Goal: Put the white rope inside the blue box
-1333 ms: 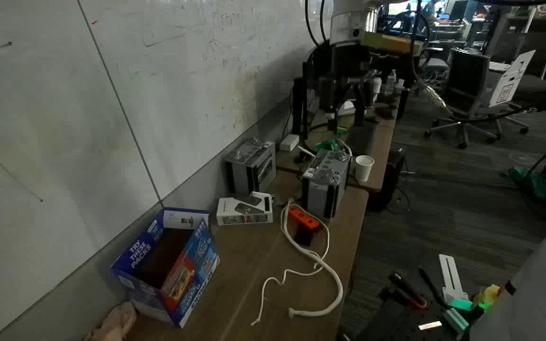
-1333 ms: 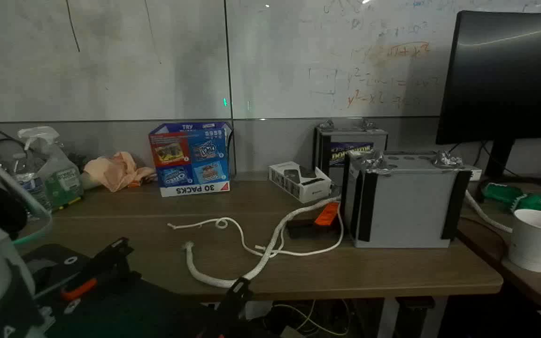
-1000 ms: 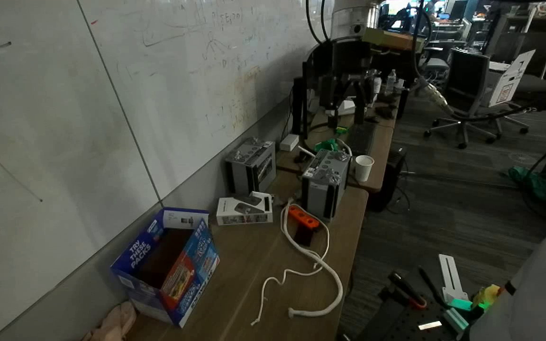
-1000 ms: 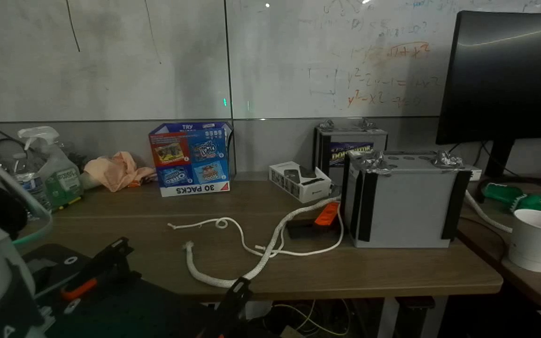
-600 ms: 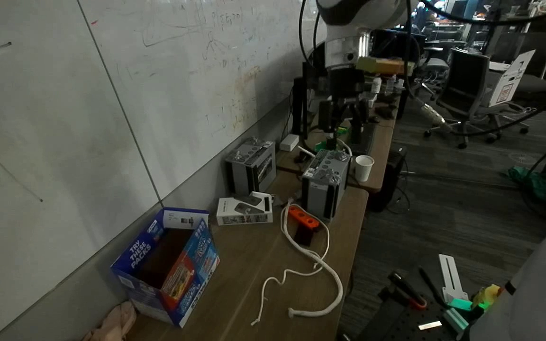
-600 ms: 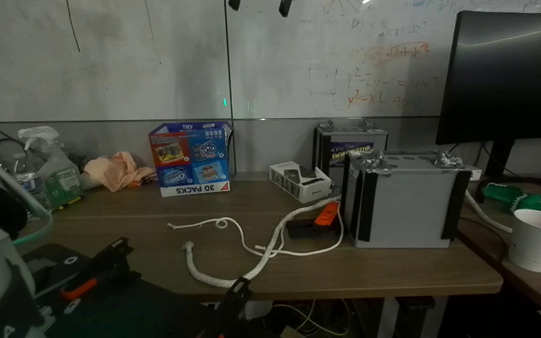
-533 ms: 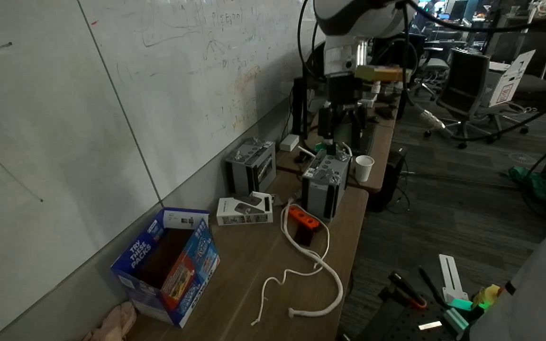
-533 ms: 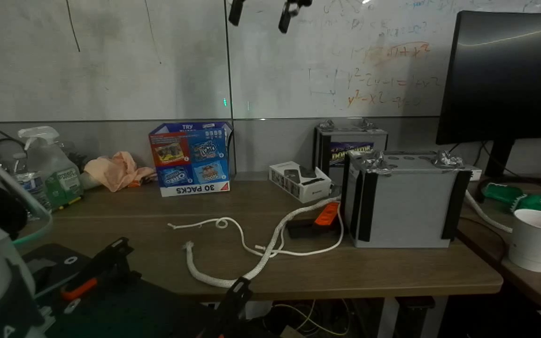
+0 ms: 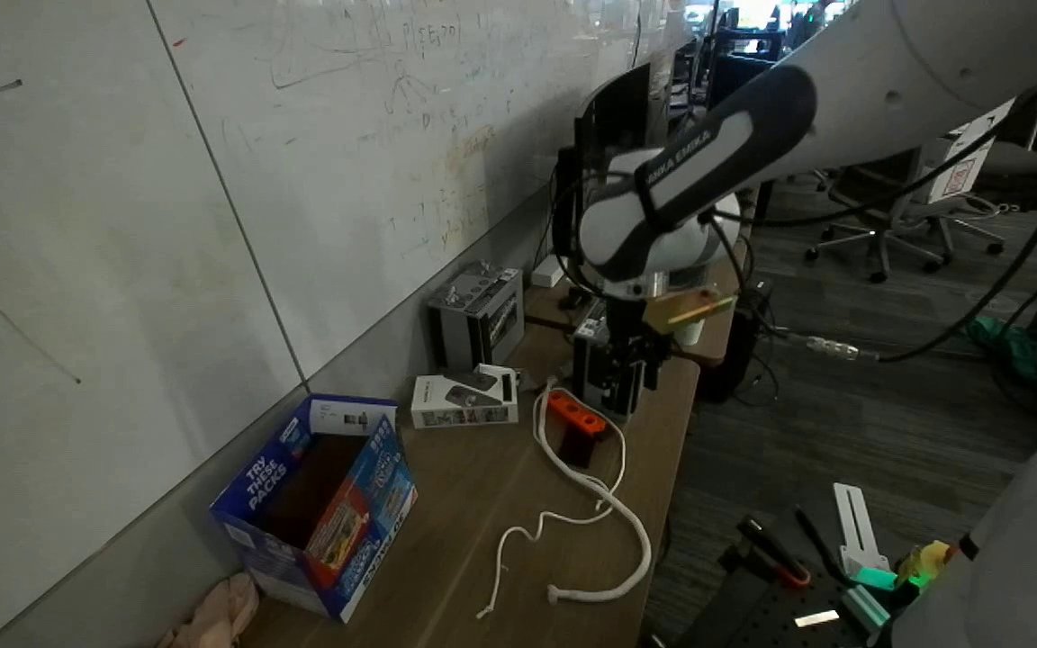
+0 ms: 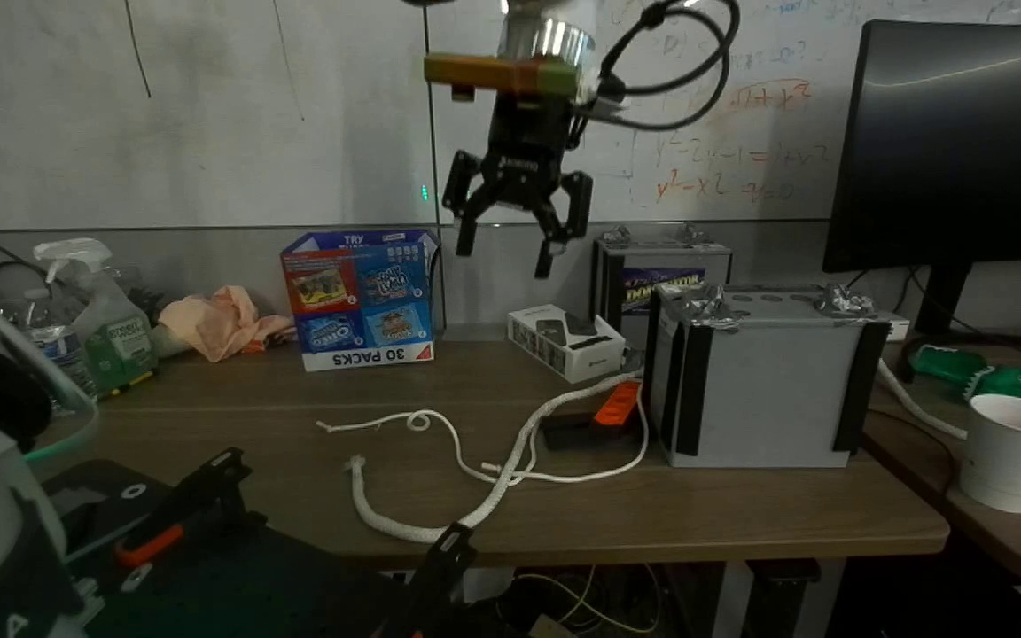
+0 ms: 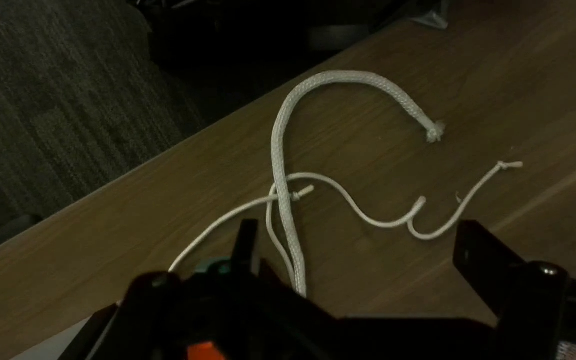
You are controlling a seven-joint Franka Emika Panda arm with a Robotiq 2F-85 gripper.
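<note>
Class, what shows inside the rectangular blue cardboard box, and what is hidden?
In an exterior view, a shadowed brown interior shows inside the rectangular blue cardboard box; no contents are discernible. Its printed red and blue side panel covers the space behind it, hiding anything there.

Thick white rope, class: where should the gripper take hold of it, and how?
The thick white rope is probably best pinched from above, between its wide bend and its crossing over the thin white cord. There it lies on the table, clear of other strands, and in the wrist view runs roughly square to the closing line of the open gripper.
</note>
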